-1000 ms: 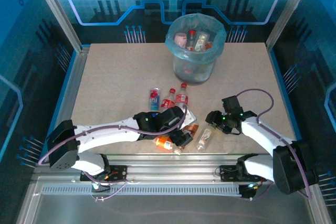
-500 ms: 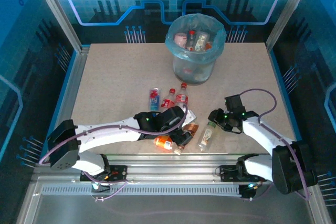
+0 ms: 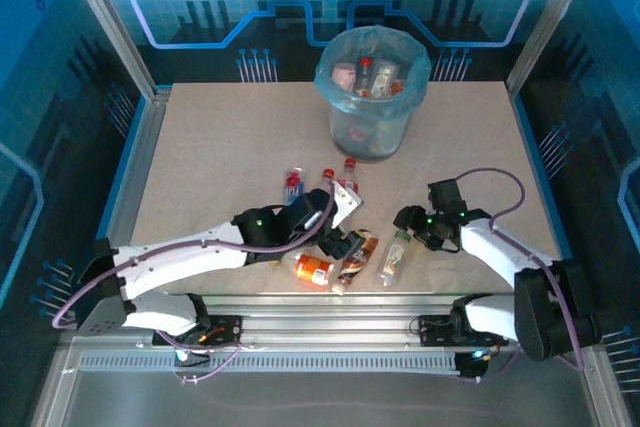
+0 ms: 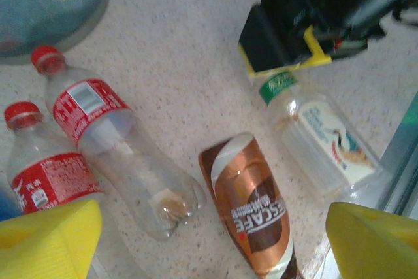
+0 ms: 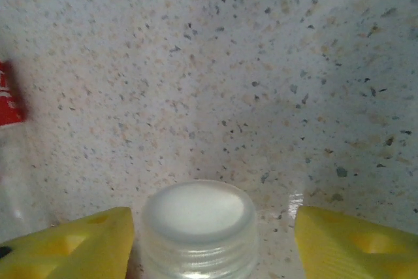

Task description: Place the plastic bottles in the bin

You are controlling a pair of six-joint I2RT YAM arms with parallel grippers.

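Note:
The bin (image 3: 370,87), lined with a blue bag, stands at the back and holds several bottles. On the table lie a brown-labelled bottle (image 4: 255,204), two red-labelled bottles (image 4: 117,148) (image 4: 39,174), an orange bottle (image 3: 315,269), a blue-labelled bottle (image 3: 293,185) and a white-labelled bottle (image 4: 320,142). My left gripper (image 4: 209,240) hangs open above the brown bottle, its yellow fingers (image 4: 49,240) wide apart. My right gripper (image 5: 212,240) is open, its fingers (image 5: 356,243) either side of the pale cap (image 5: 198,223) of the white-labelled bottle (image 3: 393,257); its left finger sits right beside the cap.
The loose bottles cluster near the table's front edge (image 3: 330,292), between the two arms. A metal rail runs just beyond that edge. The right gripper (image 4: 307,24) sits close to the left gripper (image 3: 340,243), with little room between them.
The left gripper has drawn back and up from the orange and brown bottles, leaving the brown one uncovered. The right gripper has stayed around the white-labelled bottle's cap.

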